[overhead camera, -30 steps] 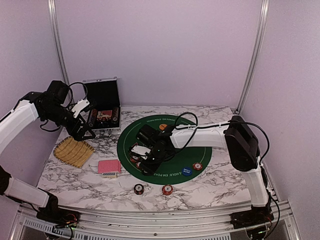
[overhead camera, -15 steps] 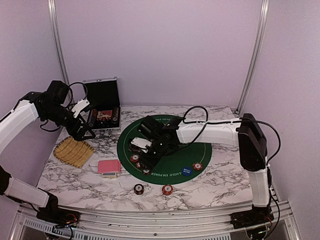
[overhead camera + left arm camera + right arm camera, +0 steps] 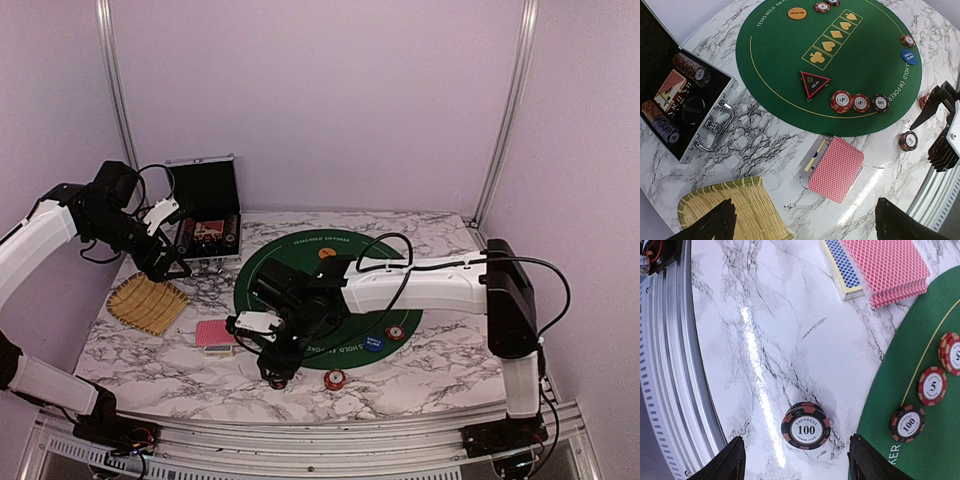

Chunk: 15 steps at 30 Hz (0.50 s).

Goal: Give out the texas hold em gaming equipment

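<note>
Round dark-and-red poker chip [image 3: 806, 425], striped edge, printed 100, lies flat on glossy marbled counter [image 3: 765, 340]. Right end effector [image 3: 797, 462] spread, fingers flanking chip, gaps both sides. Ribbed metal rail [image 3: 670, 365] at counter edge close by; green felt mat [image 3: 945, 455] on other side. Left end effector [image 3: 807, 225] spread, empty.

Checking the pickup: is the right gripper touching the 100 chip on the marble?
Apart. The right wrist view shows bare marble between the chip and each finger of the right gripper.
</note>
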{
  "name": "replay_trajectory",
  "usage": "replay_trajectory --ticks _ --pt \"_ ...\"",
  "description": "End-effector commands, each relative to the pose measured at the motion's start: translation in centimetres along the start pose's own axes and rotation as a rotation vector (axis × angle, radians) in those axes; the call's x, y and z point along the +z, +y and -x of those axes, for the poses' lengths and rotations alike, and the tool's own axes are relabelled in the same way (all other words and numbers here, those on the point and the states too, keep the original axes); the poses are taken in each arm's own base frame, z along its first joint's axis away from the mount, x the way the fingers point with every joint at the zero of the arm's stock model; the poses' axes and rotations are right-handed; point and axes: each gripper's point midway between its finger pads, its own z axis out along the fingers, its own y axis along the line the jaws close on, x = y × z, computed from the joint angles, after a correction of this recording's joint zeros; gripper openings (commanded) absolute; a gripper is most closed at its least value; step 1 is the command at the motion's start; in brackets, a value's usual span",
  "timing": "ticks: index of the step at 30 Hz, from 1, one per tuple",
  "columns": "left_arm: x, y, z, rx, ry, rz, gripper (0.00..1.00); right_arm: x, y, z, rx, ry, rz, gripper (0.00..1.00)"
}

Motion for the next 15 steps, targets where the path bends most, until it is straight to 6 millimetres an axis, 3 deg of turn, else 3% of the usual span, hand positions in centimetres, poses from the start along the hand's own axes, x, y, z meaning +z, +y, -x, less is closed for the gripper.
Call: replay_trajectory --ticks 1,15 --pt "-1.0 -0.5 0.6 0.020 -0.021 -0.005 0.99 1.6 0.4 -1.1 -0.016 0.053 0.035 0.69" --pt "-0.9 -0.5 0.5 0.021 -0.016 -0.007 0.99 4.5 -0.3 -2.6 -0.012 0.102 0.026 0.70"
